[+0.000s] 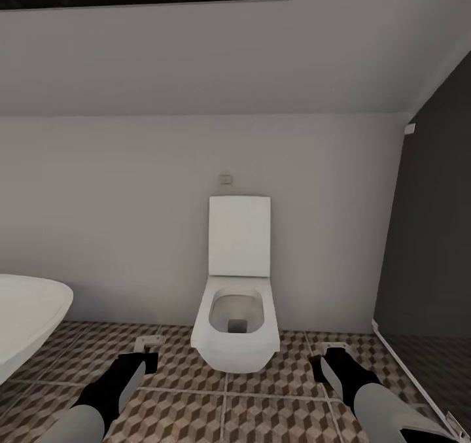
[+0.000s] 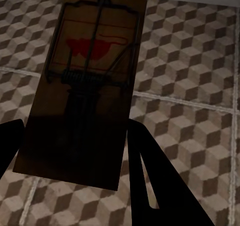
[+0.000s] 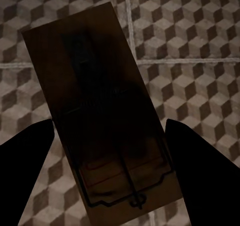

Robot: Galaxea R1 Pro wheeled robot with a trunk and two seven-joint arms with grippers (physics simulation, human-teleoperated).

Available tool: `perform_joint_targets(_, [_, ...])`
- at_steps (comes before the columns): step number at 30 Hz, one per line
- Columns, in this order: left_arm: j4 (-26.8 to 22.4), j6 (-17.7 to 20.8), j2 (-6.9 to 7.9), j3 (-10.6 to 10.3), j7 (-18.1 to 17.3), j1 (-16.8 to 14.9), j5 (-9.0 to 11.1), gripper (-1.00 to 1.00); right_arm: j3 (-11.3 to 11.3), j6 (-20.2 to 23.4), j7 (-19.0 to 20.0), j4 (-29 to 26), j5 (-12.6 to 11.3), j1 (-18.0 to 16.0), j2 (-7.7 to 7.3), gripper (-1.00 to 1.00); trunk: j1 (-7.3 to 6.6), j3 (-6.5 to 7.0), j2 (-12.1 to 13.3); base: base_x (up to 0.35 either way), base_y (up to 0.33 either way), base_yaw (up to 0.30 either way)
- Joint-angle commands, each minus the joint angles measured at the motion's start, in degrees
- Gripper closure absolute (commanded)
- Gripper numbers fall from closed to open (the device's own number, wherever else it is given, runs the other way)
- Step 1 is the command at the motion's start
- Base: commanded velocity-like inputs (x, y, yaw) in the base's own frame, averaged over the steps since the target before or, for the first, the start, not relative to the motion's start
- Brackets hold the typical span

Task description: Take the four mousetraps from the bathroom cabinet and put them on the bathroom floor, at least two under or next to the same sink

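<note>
In the left wrist view a dark-brown mousetrap (image 2: 85,85) with a wire bar and a red patch sits between the two dark fingers (image 2: 155,186) of my left gripper (image 2: 75,151), which is shut on it above the cube-patterned bathroom floor (image 2: 195,60). A second mousetrap (image 3: 100,105) is held the same way in my right gripper (image 3: 110,151), over the tiles (image 3: 200,35). From the head view, the left gripper (image 1: 147,353) and right gripper (image 1: 330,358) hang low over the floor (image 1: 261,417), on either side of the toilet. The cabinet is out of view, and the sink is partly in view at the left.
A white toilet (image 1: 237,325) with its lid up stands against the pale wall straight ahead. The rim of the white sink juts in at the left. A dark glass panel (image 1: 432,247) with a white base rail closes the right side.
</note>
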Motion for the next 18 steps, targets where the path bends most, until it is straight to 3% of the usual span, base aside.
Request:
perform_joint_targets(1, [-0.1, 0.3, 0.06, -0.4, 0.4, 0.0, 0.4, 1.00, -0.4, 0.2, 0.1, -0.1, 0.6, 0.0, 0.05, 1.00, 0.21, -0.25, -0.4, 0.000, 0.000, 0.000])
perform_joint_targets(8, [-0.1, 0.3, 0.06, -0.4, 0.4, 0.0, 0.3, 1.00, -0.3, -1.8, 0.1, -0.1, 0.6, 0.0, 0.06, 1.00, 1.75, -1.51, -3.3, 0.000, 0.000, 0.000])
perform_joint_targets(12, [-0.1, 0.2, 0.06, -0.4, 0.4, 0.0, 0.3, 1.00, -0.2, -5.8, 0.8, -0.1, 0.8, 0.0, 0.15, 1.00, 1.85, -2.40, -3.3, 0.000, 0.000, 0.000])
perform_joint_targets(18, [0.2, 0.2, 0.10, -0.4, 0.2, 0.0, 0.2, 1.00, 0.0, -7.0, 1.7, -0.1, 1.1, 0.0, 0.27, 1.00, 2.01, -3.73, -3.4, 0.000, 0.000, 0.000])
